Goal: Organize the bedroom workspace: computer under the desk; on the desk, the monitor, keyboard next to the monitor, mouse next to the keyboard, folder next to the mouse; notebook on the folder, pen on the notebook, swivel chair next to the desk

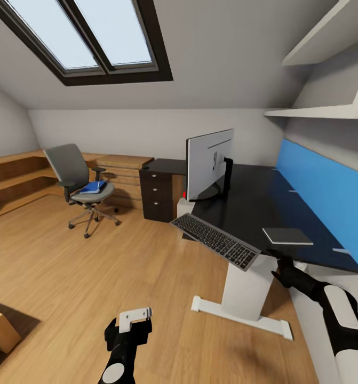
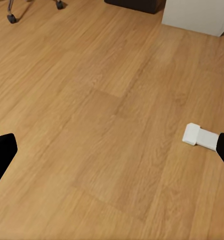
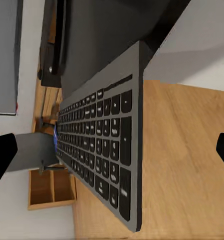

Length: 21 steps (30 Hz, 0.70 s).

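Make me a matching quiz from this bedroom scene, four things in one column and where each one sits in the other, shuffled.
Things:
1. folder
2. keyboard
3. monitor
4. notebook

Places:
A. standing upright on the desk
B. overhanging the desk's front edge
C. lying flat on the desk near the right gripper
D. on the chair seat

Pairs: 1-D, 2-B, 3-A, 4-C

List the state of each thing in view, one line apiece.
monitor: upright on the desk, near its edge.
keyboard: tilted, overhanging the desk's front edge, ungripped.
notebook: flat on the desk.
folder: lying on the swivel chair seat.
swivel chair: standing away from the desk, near the wooden shelves.
left gripper: open, empty, over the floor.
right gripper: open, near the keyboard.
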{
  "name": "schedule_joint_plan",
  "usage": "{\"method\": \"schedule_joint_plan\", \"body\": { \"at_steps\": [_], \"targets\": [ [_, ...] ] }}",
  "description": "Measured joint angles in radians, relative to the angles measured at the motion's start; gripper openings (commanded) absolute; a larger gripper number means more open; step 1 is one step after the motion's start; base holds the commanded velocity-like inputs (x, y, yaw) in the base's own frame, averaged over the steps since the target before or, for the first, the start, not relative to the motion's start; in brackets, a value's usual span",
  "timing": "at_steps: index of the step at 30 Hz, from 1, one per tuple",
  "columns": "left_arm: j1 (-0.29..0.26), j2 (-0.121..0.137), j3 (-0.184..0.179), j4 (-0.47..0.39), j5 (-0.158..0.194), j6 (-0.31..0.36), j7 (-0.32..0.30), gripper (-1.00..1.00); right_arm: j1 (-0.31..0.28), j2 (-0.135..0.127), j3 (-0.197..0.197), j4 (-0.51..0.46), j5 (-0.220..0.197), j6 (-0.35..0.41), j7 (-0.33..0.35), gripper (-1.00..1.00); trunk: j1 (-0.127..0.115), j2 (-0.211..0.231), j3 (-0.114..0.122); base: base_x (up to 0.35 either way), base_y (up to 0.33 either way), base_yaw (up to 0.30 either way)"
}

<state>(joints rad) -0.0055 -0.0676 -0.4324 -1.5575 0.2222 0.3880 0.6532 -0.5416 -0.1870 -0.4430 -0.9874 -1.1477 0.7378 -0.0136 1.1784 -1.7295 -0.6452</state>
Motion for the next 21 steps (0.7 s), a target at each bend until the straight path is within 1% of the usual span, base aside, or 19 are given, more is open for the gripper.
{"method": "schedule_joint_plan", "body": {
  "at_steps": [1, 6, 18, 21],
  "targets": [
    [0.0, 0.0, 0.0, 0.0, 0.0, 0.0, 0.0, 1.0, 0.001, -0.003, 0.001, 0.035, -0.002, -0.001, 0.028, 1.0, 0.004, -0.007, -0.003, 0.0, 0.0, 0.0],
    [0.0, -0.001, 0.0, 0.0, 0.0, 0.001, 0.001, 1.0, 0.001, -0.005, 0.001, 0.055, -0.005, -0.003, 0.047, 1.0, 0.023, -0.042, -0.019, 0.0, 0.0, 0.0],
    [0.0, -0.002, 0.0, 0.0, -0.001, 0.001, 0.001, 1.0, 0.001, -0.005, 0.002, 0.062, -0.005, -0.011, 0.06, 1.0, 0.069, -0.126, -0.056, 0.0, 0.0, 0.0],
    [0.0, -0.001, 0.0, 0.0, 0.0, 0.001, 0.001, 1.0, 0.001, -0.004, 0.003, 0.062, -0.005, -0.012, 0.088, 1.0, 0.081, -0.147, -0.066, 0.0, 0.0, 0.0]
  ]
}}
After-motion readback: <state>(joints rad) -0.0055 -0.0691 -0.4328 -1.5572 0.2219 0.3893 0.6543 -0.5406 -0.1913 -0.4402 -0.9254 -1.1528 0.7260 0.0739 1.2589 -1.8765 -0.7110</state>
